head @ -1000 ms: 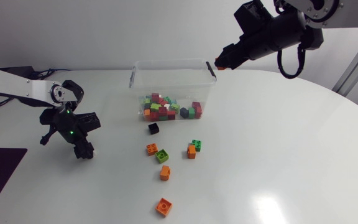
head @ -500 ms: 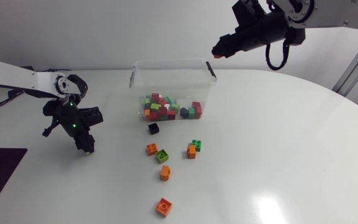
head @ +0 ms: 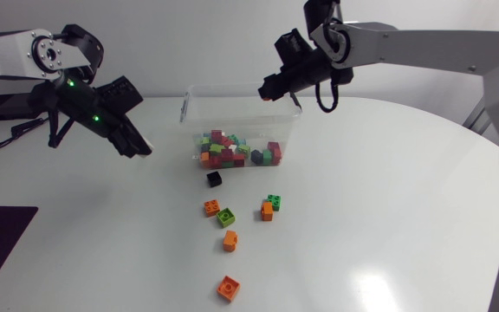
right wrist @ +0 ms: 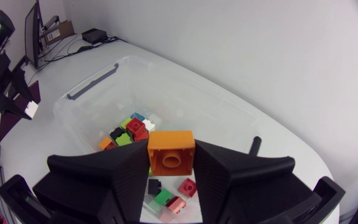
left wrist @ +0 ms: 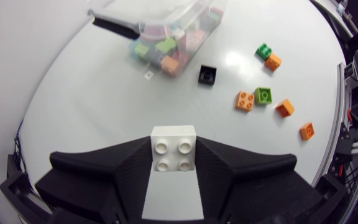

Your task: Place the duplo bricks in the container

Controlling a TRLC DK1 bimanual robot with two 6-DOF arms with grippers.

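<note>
Nearest, in front of the container (head: 232, 86), lie the loose bricks (head: 228, 288): four orange, two green, and one black brick (head: 214, 178) just beside its front wall. Inside the container is a heap (head: 236, 150) of mixed bricks. Left of the container, the left gripper (head: 139, 147) is closed on a white brick (left wrist: 173, 148). Above the container's far right corner, the right gripper (head: 268, 91) clamps an orange brick (right wrist: 171, 151).
</note>
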